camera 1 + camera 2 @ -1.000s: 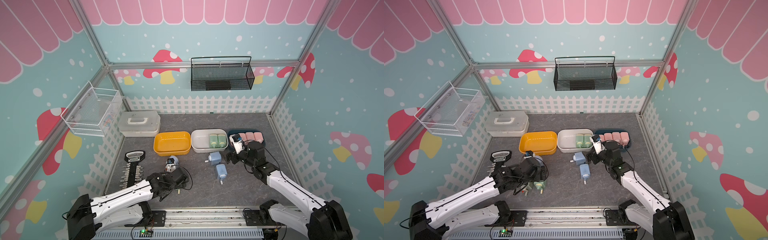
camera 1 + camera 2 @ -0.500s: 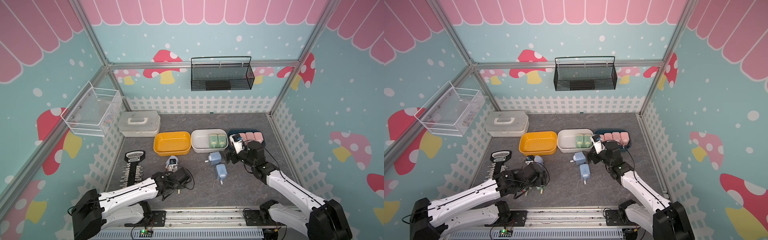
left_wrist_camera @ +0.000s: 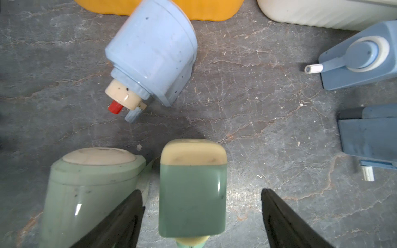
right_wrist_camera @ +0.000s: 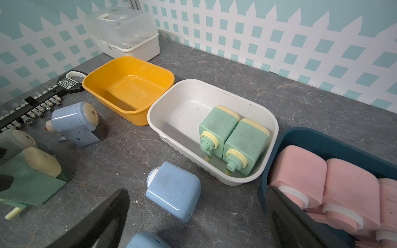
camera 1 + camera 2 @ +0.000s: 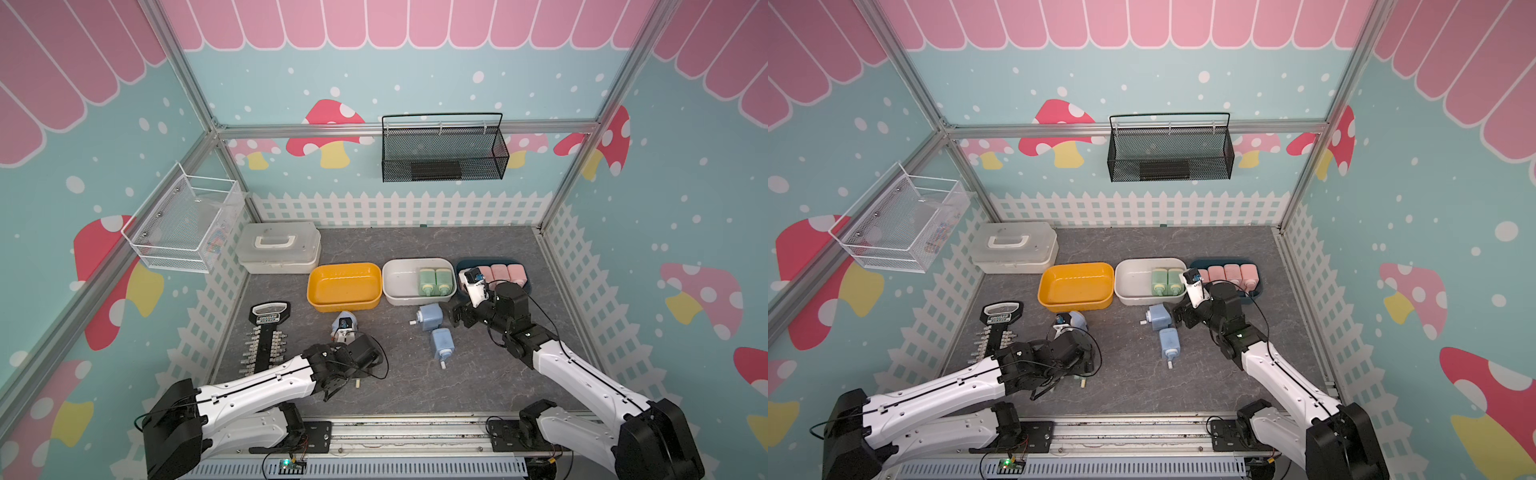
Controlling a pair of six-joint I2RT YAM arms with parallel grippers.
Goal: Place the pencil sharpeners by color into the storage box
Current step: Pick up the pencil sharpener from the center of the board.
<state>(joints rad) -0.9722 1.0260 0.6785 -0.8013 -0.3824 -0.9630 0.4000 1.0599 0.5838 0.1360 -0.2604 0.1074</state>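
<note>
My left gripper [image 3: 200, 192] is open and straddles a green pencil sharpener [image 3: 192, 193] lying on the grey floor, with a gap on each side. A second green sharpener [image 3: 92, 182] lies beside one finger. A blue sharpener [image 3: 152, 53] lies just beyond, near the empty yellow storage box [image 5: 344, 286]. My right gripper [image 4: 197, 190] hangs open over a blue sharpener [image 4: 174, 191]; another blue one [image 5: 441, 343] lies next to it. The white storage box [image 5: 399, 286] holds two green sharpeners [image 5: 434, 281]. In the dark blue box [image 4: 305, 137] lie several pink ones [image 4: 300, 169].
A black-and-white bar tool with side pegs [image 5: 266, 336] lies along the left fence. A white lidded case [image 5: 278, 247] stands at the back left. A white wire basket [image 5: 187, 224] and a black mesh basket [image 5: 442, 153] hang on the walls.
My left gripper has moved toward the front edge and come down over the green sharpeners, its jaws a little narrower. The right arm has hardly moved.
</note>
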